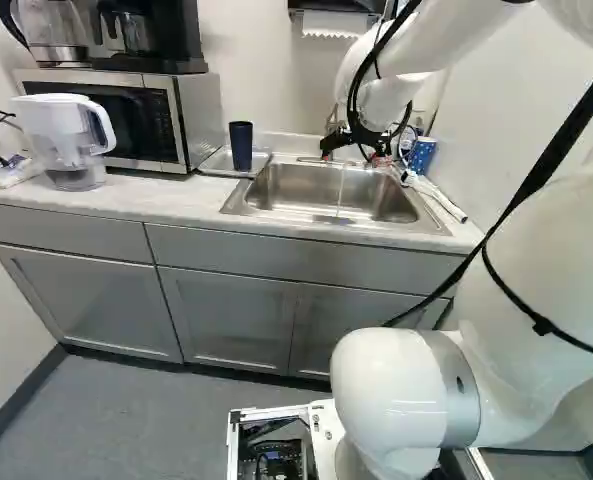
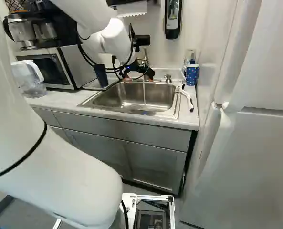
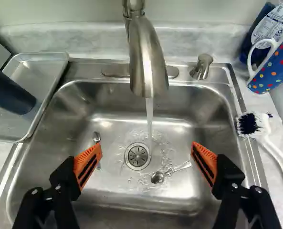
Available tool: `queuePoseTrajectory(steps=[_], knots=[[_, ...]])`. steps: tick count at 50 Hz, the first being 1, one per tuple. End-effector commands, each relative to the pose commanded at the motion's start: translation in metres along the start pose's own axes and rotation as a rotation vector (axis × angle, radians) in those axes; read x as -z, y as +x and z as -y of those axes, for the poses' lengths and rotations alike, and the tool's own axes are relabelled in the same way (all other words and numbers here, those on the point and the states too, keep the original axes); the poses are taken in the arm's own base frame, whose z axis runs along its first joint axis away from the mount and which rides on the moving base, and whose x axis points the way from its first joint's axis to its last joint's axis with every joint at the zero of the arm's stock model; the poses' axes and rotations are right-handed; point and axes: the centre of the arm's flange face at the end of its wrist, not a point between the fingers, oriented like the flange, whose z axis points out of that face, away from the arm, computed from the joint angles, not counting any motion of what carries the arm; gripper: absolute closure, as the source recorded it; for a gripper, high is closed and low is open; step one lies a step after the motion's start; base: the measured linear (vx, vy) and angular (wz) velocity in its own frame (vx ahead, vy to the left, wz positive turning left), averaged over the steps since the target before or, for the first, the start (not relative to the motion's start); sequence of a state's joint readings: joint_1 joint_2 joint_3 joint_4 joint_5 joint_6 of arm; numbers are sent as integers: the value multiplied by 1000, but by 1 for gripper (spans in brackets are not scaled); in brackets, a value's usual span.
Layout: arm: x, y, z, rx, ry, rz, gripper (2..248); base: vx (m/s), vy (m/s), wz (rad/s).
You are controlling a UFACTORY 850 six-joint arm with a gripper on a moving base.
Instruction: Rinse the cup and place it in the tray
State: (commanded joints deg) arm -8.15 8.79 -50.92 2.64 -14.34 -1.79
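Observation:
Over the sink, the gripper hangs near the faucet. Its two orange-padded fingers stand wide apart with nothing gripped; in the wrist view the gripper has the drain and running water between and ahead of its fingers. A dark blue cup stands in the metal tray left of the sink; the wrist view shows part of this cup on the tray. On the sink's other side is a blue dotted mug with a white handle.
The faucet arches over the basin, where two spoons lie near the drain. A white brush lies on the right counter, and a bottle is behind the mug. Left of the tray are a microwave and a water pitcher.

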Motion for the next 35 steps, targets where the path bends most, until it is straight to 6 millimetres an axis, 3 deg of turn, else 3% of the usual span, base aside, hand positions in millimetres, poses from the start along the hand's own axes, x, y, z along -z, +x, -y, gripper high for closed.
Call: queuePoseTrajectory(steps=[35], knots=[[5,28,-1,-83,-3,-321,3,0,0,0]])
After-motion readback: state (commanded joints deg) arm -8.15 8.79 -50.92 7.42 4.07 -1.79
